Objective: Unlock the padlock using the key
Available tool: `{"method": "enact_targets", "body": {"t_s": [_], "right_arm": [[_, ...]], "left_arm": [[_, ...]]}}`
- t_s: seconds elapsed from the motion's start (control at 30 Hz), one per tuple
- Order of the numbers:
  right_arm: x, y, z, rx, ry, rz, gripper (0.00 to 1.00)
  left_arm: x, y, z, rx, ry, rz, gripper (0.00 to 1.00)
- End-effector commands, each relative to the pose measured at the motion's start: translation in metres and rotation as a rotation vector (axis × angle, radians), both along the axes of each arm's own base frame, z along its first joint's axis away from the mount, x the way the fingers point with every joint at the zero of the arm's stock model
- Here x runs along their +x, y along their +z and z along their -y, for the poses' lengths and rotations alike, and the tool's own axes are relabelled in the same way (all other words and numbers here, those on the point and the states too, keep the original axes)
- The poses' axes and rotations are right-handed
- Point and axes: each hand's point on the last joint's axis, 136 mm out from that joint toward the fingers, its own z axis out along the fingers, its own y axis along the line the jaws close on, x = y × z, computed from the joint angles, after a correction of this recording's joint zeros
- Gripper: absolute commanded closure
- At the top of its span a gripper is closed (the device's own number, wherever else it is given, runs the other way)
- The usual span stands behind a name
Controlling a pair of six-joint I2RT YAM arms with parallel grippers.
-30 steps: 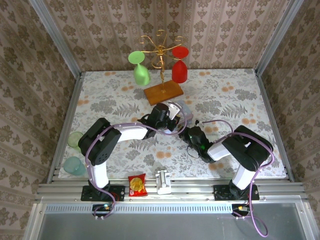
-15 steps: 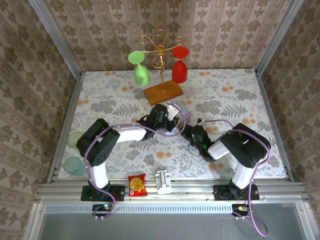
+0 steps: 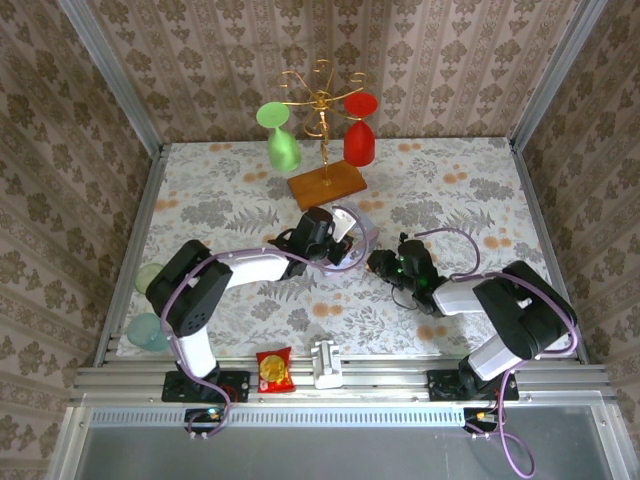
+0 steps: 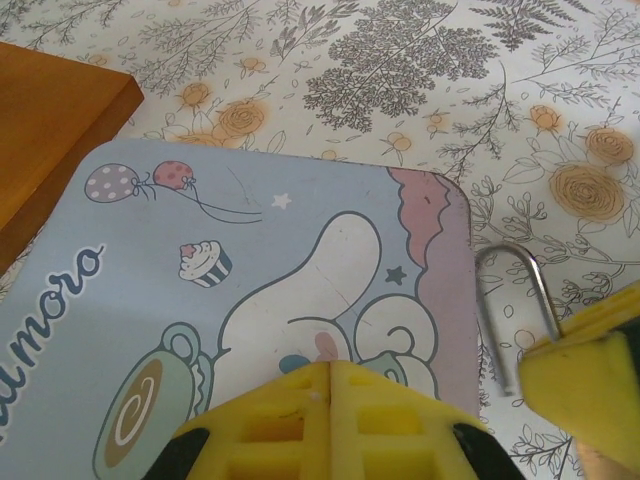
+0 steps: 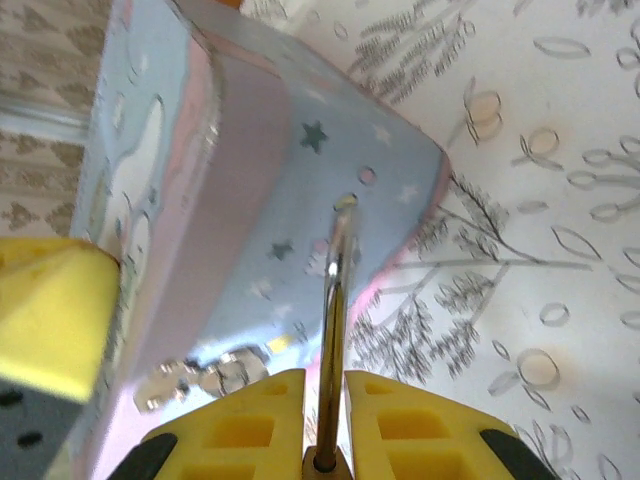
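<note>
Right arm (image 3: pixel 497 297) swung outward; right end effector (image 5: pixel 325 388) clamps padlock (image 5: pixel 337 290), left end effector (image 4: pixel 330 372) closed.

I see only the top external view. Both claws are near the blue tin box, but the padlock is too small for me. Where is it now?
Observer: Right wrist view: the padlock is in the right claw; only its thin silvery shackle sticks out between the fingers.
Operator: And the left claw?
Observer: Left wrist view: the left claw has its yellow pads pressed together above the tin box lid.
Operator: Shackle against the box?
Observer: Left wrist view: the U stands just off the lid's right edge, over the tablecloth.
</note>
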Motion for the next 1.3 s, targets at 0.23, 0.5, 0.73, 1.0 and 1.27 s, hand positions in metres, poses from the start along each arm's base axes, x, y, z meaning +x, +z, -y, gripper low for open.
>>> {"method": "enact_targets", "body": {"t_s": [0.23,0.5,0.73,1.0,1.27], "right_arm": [[-0.051,0.005,-0.006,-0.017,0.468,-0.249,1.00],[-0.064,0.000,0.020,-0.011,0.535,-0.414,1.00],[-0.056,-0.003,0.017,0.031,0.528,-0.411,1.00],[-0.055,-0.011,0.023,0.050,0.511,-0.417,1.00],[-0.054,-0.022,0.033,0.076,0.465,-0.422,1.00]], "left_arm": [[0.004,0.011,-0.041,0.156,0.060,0.012,1.00],[-0.014,0.046,-0.044,0.186,0.073,0.068,0.77],[-0.039,0.002,-0.041,0.405,0.020,0.035,0.16],[-0.027,-0.020,-0.059,0.566,0.148,0.096,0.06],[-0.026,-0.020,-0.070,0.527,0.221,0.110,0.06]]}}
